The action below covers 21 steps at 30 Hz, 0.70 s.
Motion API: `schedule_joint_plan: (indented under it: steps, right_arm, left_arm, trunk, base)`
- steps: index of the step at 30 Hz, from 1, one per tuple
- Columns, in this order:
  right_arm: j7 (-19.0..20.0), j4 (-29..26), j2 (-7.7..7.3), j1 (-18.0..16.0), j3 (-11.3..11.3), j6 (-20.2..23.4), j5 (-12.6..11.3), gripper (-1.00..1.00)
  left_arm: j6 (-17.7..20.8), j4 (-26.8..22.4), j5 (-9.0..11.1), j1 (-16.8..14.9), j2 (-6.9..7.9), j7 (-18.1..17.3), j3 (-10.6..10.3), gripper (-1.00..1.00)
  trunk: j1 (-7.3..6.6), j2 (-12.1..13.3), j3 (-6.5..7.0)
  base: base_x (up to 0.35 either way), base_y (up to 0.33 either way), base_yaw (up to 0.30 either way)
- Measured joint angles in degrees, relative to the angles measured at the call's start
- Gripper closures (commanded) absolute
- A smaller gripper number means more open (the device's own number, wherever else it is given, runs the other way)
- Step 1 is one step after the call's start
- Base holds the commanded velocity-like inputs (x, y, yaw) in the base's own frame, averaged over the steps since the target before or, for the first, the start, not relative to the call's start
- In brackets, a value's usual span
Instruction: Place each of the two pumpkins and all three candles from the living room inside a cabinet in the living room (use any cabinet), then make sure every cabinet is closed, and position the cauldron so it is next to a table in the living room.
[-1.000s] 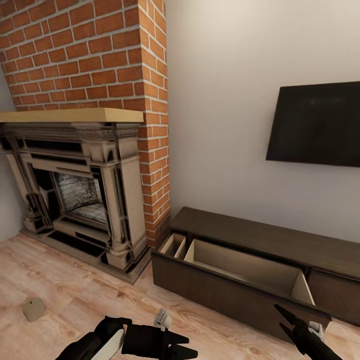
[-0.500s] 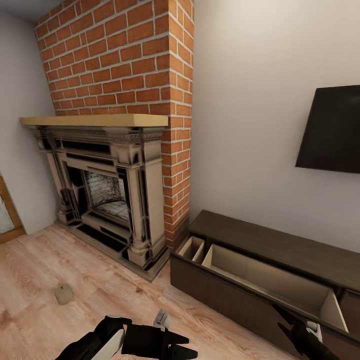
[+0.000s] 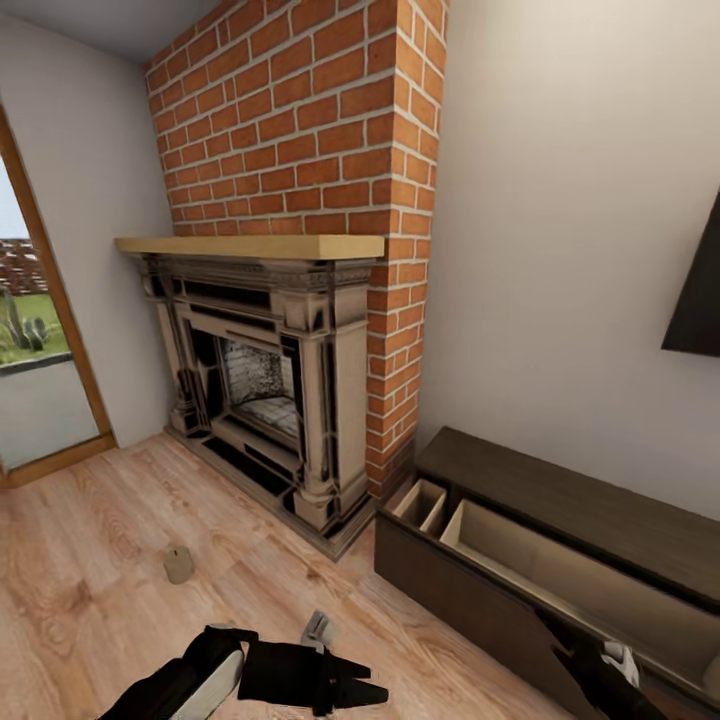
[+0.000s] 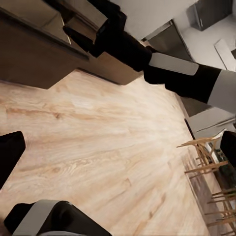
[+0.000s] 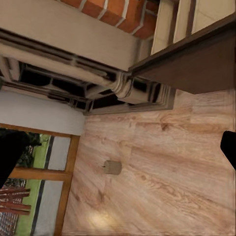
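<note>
Candle (image 3: 179, 564) upright on wood floor (image 3: 90, 560) before fireplace (image 3: 265, 380), well ahead-left of left hand (image 3: 372, 686), the nearer one, held low with fingers spread; right hand (image 3: 560, 640) by open cabinet (image 3: 480, 600) drawer, spread as well, both empty.

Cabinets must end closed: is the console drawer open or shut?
Open: the cabinet drawer is pulled out, with its pale interior showing.
</note>
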Motion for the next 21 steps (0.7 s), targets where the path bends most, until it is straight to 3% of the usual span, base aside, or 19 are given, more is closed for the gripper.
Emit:
schedule_joint_plan:
  steps: [7,12,17,21]
  right_arm:
    - [-8.4,-2.2,2.13,-0.1,3.0,-0.3,0.0,-1.00]
    - [-15.8,-5.6,3.77,-0.1,5.9,-0.4,0.0,-1.00]
    - [-25.4,-8.9,5.54,-0.2,9.0,-0.5,0.0,-1.00]
    - [-35.5,-10.4,6.54,-0.6,12.9,-2.3,-0.1,-1.00]
  left_arm:
    - [1.2,1.3,-0.6,-0.3,0.96,0.6,6.6,-1.00]
    - [1.6,4.4,-0.7,-1.3,2.61,3.6,8.9,-1.00]
    - [1.7,6.7,-0.7,-3.7,3.82,8.4,9.8,-1.00]
    - [1.5,8.4,-0.6,-5.7,6.17,17.2,10.2,-1.00]
  trunk:
    - [-1.54,2.8,1.00]
    - [-2.64,4.8,1.71]
    - [-3.73,6.8,2.43]
    - [-4.61,8.4,2.99]
  base:
    - [0.000,0.000,0.272]
    - [0.000,0.000,0.271]
    - [0.000,0.000,0.270]
    - [0.000,0.000,0.270]
